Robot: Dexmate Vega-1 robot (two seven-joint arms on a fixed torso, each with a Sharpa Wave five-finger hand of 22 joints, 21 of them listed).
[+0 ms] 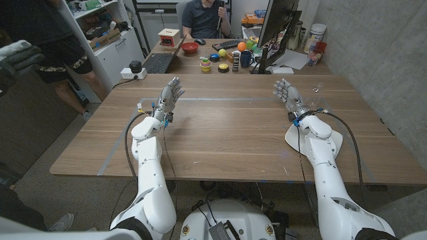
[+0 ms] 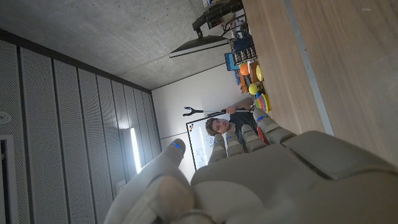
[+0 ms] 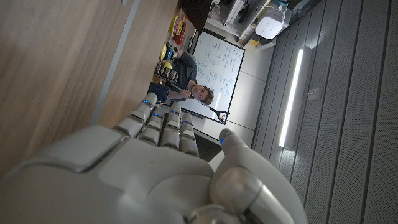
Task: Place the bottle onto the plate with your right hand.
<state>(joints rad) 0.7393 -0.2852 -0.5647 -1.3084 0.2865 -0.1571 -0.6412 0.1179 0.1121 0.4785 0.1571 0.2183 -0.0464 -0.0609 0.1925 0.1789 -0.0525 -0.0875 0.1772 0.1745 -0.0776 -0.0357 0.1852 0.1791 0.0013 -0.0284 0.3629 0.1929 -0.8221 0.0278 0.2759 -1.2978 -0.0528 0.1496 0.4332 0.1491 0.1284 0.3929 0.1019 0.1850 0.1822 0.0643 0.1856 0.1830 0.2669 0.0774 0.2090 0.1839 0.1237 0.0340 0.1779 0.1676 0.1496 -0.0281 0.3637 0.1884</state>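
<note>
A white plate (image 1: pixel 335 142) lies on the wooden table (image 1: pixel 227 133) near its right edge, partly under my right forearm. A clear bottle (image 1: pixel 319 100) shows faintly on the table just right of my right hand (image 1: pixel 288 93) and beyond the plate; I cannot tell whether it stands or lies. The right hand is raised with fingers stretched out and apart, holding nothing, as the right wrist view also shows of the hand (image 3: pixel 155 168). My left hand (image 1: pixel 168 97) is held up the same way on the left side, nothing in it, and fills the near part of the left wrist view (image 2: pixel 249 180).
Strips of tape (image 1: pixel 220 99) cross the tabletop. A second table behind carries a monitor (image 1: pixel 277 27), a keyboard (image 1: pixel 159 63), a red bowl (image 1: pixel 190 48) and several small items. A person (image 1: pixel 203 17) sits behind it. Another person (image 1: pixel 40 47) stands at the far left.
</note>
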